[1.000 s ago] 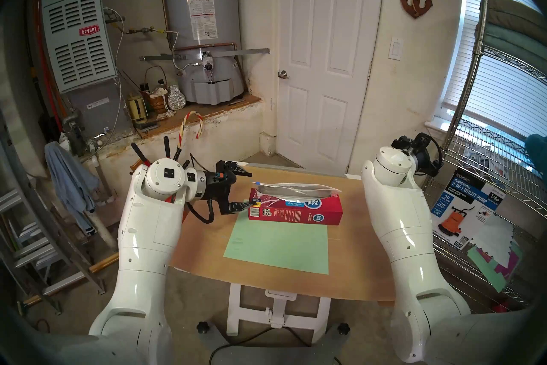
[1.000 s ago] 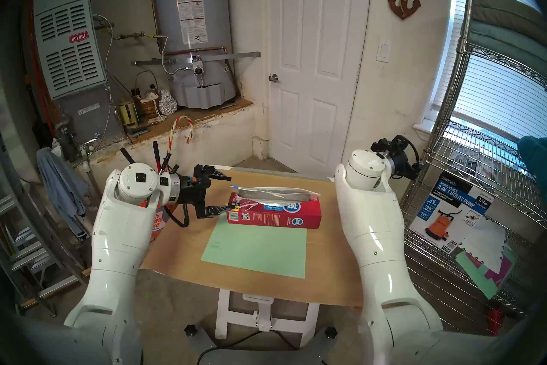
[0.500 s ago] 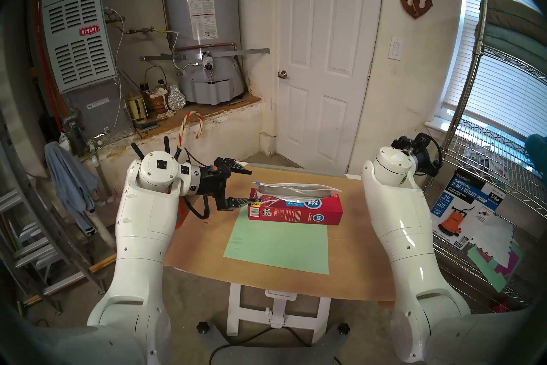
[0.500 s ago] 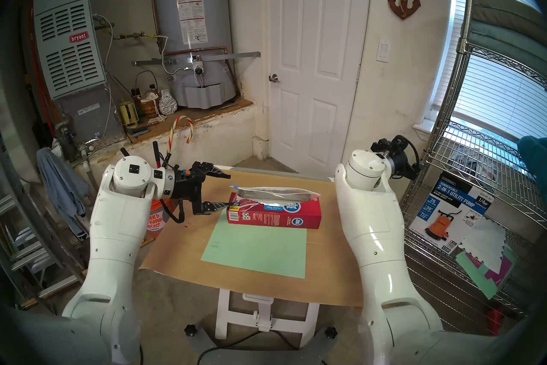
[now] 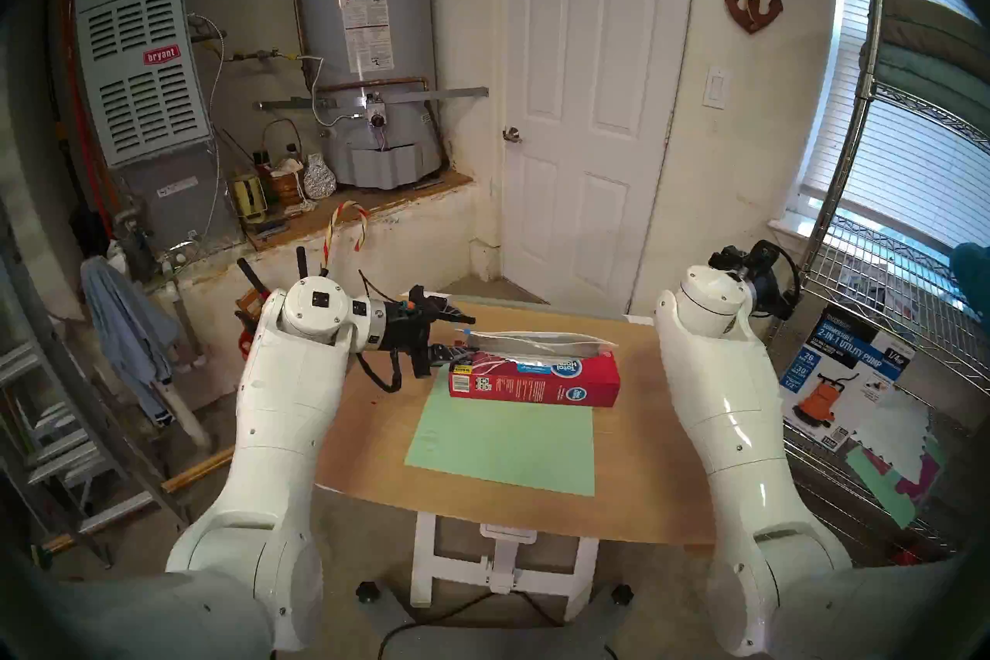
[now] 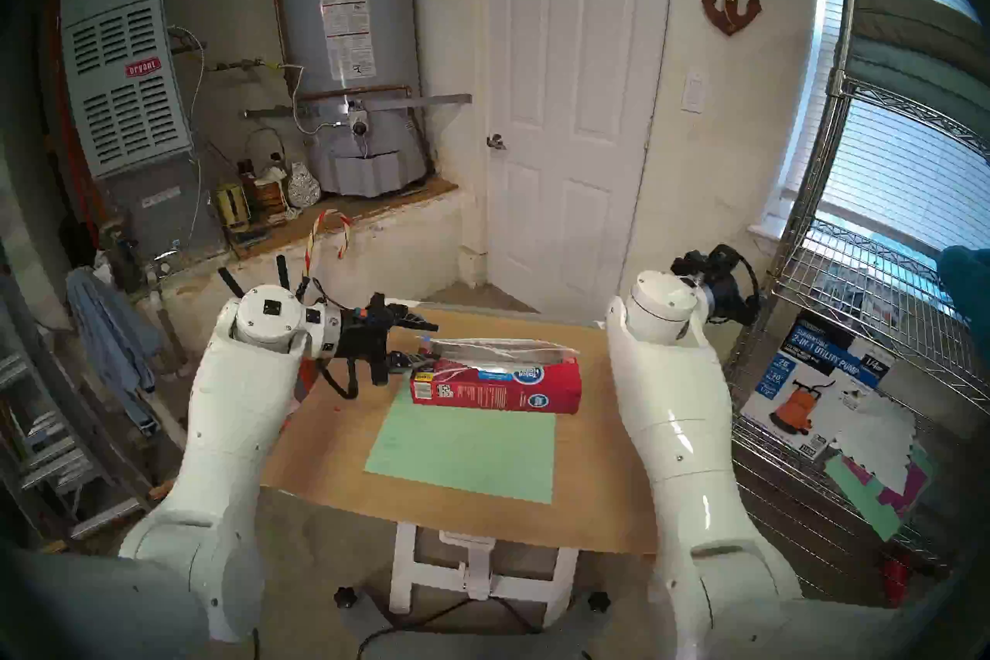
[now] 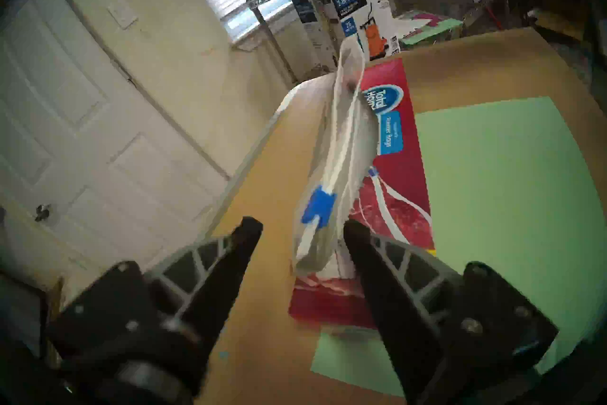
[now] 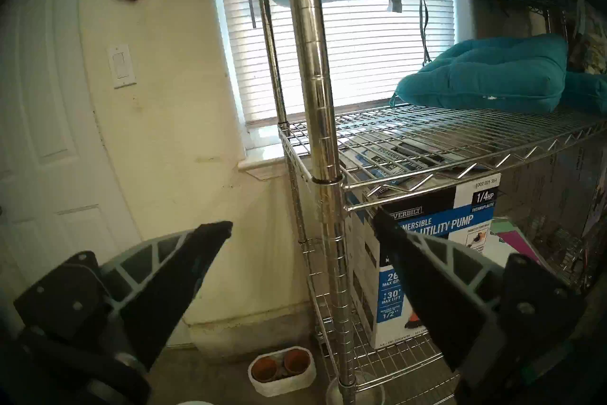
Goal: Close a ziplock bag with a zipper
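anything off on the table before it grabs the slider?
Mostly tidy. The ziplock bag stands out of the red box, mouth gaping, with the blue zipper at the left gripper's end. Small red specks dot the tabletop near that gripper.

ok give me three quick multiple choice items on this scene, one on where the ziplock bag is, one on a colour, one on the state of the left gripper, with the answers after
1. Where is the ziplock bag?
A. flat on the green sheet
B. standing in the top of the red box
C. on the wire shelf

2. What colour is the zipper slider?
A. blue
B. yellow
C. black

3. What is the left gripper doing?
A. shut on the red box
B. holding the green sheet
C. open, with its fingers on either side of the bag's slider end

Answers:
1 B, the bag rises out of the box top in the head view.
2 A, the left wrist view shows a blue tab on the white strip.
3 C, the left wrist view shows a finger on each side of the bag's end.
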You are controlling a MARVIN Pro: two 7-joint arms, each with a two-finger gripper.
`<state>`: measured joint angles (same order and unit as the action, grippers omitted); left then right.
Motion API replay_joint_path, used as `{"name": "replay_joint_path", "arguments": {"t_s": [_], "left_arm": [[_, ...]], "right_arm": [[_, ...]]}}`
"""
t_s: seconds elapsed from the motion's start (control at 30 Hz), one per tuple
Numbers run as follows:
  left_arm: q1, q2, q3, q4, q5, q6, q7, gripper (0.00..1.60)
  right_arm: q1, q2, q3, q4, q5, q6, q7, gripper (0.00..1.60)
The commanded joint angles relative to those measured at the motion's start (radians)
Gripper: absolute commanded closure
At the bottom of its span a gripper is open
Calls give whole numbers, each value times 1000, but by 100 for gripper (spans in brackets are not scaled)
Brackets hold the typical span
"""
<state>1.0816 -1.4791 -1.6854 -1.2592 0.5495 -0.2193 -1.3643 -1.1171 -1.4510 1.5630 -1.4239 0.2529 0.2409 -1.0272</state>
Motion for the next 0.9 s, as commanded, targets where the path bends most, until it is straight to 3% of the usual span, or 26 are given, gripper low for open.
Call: {"name": "replay_joint_path", "arguments": {"t_s": [0.0, 0.33, 0.47, 0.53, 0.67, 0.73, 0.8, 0.87], "left_arm": [[-25, 5, -12, -32, -13, 1, -4, 72], [-11, 3, -26, -64, -14, 8, -25, 106], [-10, 1, -31, -65, -13, 6, -29, 105], [-10, -1, -33, -65, -12, 5, -28, 117], [-12, -3, -36, -62, -11, 4, -30, 112], [-14, -3, -37, -59, -12, 3, -33, 119], [-17, -4, -38, -53, -16, 2, -35, 151], [-21, -6, -38, -45, -20, 1, -40, 160]], "right_arm": [[14, 0, 0, -19, -1, -1, -1, 0], [14, 0, 0, -19, -1, 0, -1, 0], [14, 0, 0, -19, -1, 0, -1, 0], [14, 0, 0, -19, -1, 0, -1, 0], [14, 0, 0, -19, -1, 0, -1, 0], [14, 0, 0, -19, -1, 0, -1, 0], [14, 0, 0, -19, -1, 0, -1, 0], [14, 0, 0, -19, -1, 0, -1, 0]]}}
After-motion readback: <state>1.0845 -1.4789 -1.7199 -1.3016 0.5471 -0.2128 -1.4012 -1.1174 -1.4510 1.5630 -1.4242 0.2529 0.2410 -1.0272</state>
